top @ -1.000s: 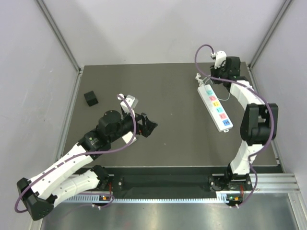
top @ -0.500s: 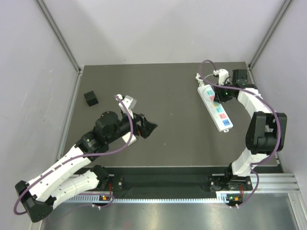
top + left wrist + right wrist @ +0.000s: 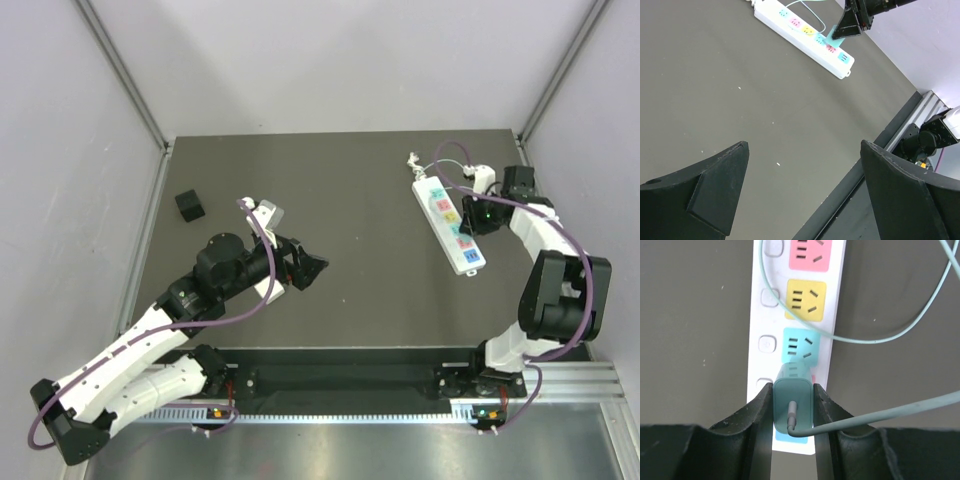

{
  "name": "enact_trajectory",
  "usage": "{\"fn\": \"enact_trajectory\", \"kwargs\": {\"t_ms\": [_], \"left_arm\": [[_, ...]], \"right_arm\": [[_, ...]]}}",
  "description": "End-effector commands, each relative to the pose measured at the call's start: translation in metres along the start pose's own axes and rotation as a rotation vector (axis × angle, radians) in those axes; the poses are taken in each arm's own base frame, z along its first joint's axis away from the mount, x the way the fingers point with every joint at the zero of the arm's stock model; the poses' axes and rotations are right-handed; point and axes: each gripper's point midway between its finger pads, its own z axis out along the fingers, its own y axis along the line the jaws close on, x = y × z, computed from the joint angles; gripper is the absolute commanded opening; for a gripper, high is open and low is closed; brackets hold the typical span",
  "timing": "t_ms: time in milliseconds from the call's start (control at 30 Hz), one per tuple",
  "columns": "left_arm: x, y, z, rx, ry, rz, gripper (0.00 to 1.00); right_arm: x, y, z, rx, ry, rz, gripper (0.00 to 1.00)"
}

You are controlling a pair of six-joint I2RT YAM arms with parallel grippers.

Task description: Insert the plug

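Note:
A white power strip [image 3: 449, 224] with coloured sockets lies at the right of the table; it also shows in the right wrist view [image 3: 799, 315] and far off in the left wrist view [image 3: 800, 37]. My right gripper [image 3: 473, 214] is shut on a teal plug [image 3: 792, 405] with a pale teal cable [image 3: 880, 335]. It holds the plug over the strip, by the red socket between the second teal socket [image 3: 801, 346] and the blue one; I cannot tell whether the pins touch. My left gripper [image 3: 312, 268] is open and empty above the table's middle, jaws wide apart in the left wrist view [image 3: 805, 195].
A small black cube [image 3: 190, 205] sits at the far left of the table. A white-grey block [image 3: 271, 213] lies near the left arm. The table's front edge and metal rail [image 3: 910, 130] show in the left wrist view.
My right gripper has come down and forward from the table's back edge with the plug, to over the strip's nearer sockets. The left arm has barely moved.

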Motion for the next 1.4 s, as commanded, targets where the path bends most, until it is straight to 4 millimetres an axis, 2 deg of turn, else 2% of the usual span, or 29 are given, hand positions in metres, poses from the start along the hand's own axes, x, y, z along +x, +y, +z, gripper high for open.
{"fn": "enact_trajectory", "kwargs": {"t_ms": [0, 300, 567, 867, 1100, 1233, 1367], "left_arm": [[-0.015, -0.009, 0.0, 0.045, -0.06, 0.005, 0.97], [-0.014, -0.012, 0.0, 0.062, -0.056, 0.0, 0.97], [-0.013, -0.012, -0.001, 0.059, -0.057, 0.002, 0.97], [-0.013, -0.014, 0.0, 0.073, -0.053, -0.001, 0.97], [-0.013, -0.013, 0.0, 0.065, -0.055, -0.001, 0.97], [-0.012, -0.013, 0.0, 0.07, -0.05, -0.001, 0.97], [-0.013, -0.014, -0.001, 0.07, -0.054, -0.002, 0.97]], "right_arm": [[0.003, 0.007, -0.011, -0.015, -0.02, 0.01, 0.0], [0.017, 0.013, -0.013, -0.012, 0.007, 0.036, 0.0], [0.034, 0.005, -0.013, 0.056, 0.058, 0.065, 0.0], [0.004, -0.001, -0.016, 0.058, -0.01, 0.077, 0.0], [0.02, 0.002, -0.016, 0.053, 0.033, 0.108, 0.0], [0.015, 0.002, -0.018, 0.053, 0.025, 0.116, 0.0], [0.001, -0.001, -0.025, 0.058, -0.002, 0.11, 0.0]]}}
